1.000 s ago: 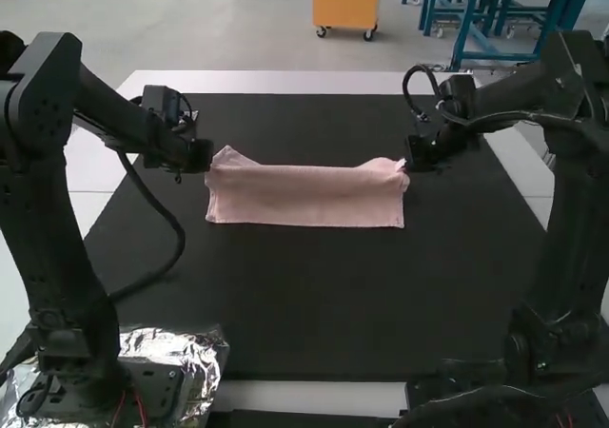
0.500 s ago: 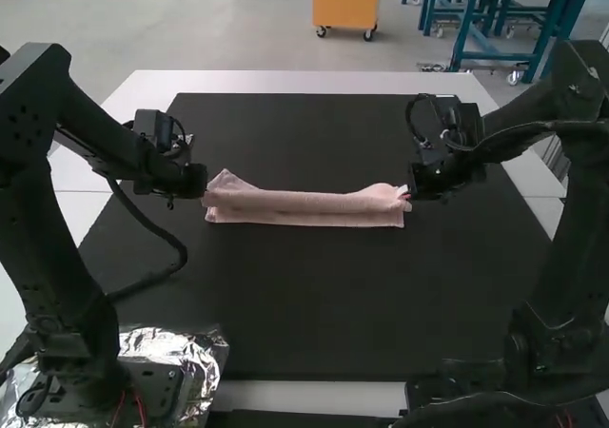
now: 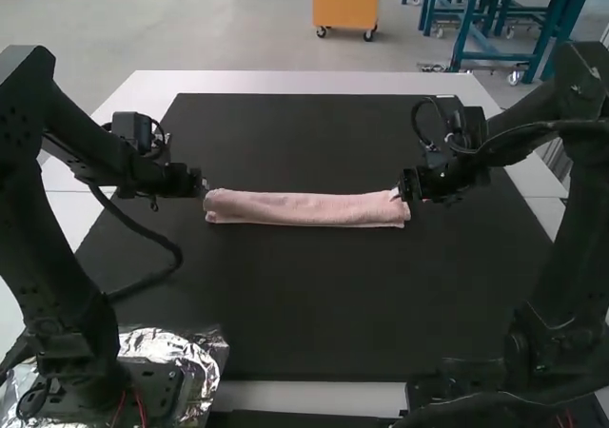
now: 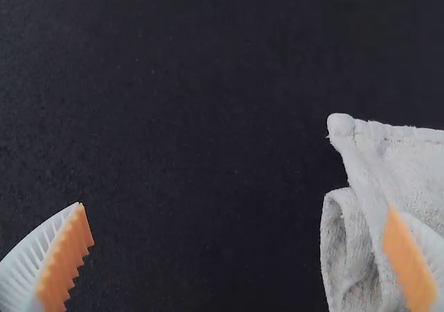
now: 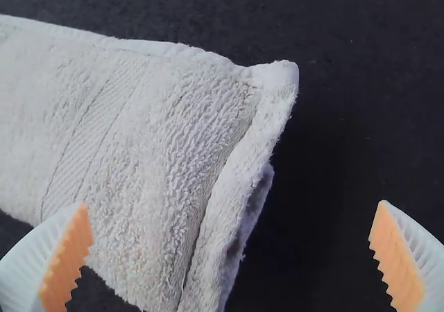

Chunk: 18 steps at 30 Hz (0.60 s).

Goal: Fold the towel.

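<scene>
My left gripper (image 3: 203,186) is at the left end of the pink towel (image 3: 304,208), and my right gripper (image 3: 403,192) is at its right end. The towel lies as a narrow, layered strip running left to right. In the left wrist view, my left gripper (image 4: 239,246) stands wide open, one finger over the end of the towel (image 4: 357,222). In the right wrist view, my right gripper (image 5: 232,246) is also wide open above the towel (image 5: 152,145), whose end shows stacked layers and a rolled edge between the fingers.
A black mat (image 3: 304,300) lies under the towel, on a white table (image 3: 304,83). Crumpled foil (image 3: 195,357) is by the left arm's base at the near left.
The towel's far part has come toward the near edge, making the strip narrower. Both grippers came nearer with it, then opened and released the ends; the left one shifted slightly outward.
</scene>
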Tool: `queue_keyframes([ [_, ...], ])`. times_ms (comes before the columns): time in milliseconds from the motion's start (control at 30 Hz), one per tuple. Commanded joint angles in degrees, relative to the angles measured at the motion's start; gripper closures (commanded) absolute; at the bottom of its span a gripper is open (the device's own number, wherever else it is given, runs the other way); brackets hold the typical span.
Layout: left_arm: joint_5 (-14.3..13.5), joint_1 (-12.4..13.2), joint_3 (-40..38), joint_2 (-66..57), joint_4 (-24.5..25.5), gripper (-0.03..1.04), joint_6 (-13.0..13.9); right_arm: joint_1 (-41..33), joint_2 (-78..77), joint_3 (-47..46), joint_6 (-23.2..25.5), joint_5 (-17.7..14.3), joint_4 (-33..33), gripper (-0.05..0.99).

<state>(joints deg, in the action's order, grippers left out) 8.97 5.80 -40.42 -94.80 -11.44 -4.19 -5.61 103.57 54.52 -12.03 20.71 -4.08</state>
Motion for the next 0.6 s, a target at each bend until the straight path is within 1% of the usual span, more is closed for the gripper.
queue_keyframes([
  [0,-0.10,0.26,-2.11,1.64,-0.51,0.04,-0.74,-0.46,-1.62,0.85,0.34,-0.67,0.47,0.02],
  [333,-0.01,0.09,-2.64,1.73,-0.77,0.04,-2.14,-1.34,1.90,0.23,-0.27,-1.64,1.26,0.02],
  [567,-0.01,0.09,-2.73,1.64,-0.95,0.04,-2.14,-1.78,4.27,0.15,-0.27,-2.08,2.76,0.02],
])
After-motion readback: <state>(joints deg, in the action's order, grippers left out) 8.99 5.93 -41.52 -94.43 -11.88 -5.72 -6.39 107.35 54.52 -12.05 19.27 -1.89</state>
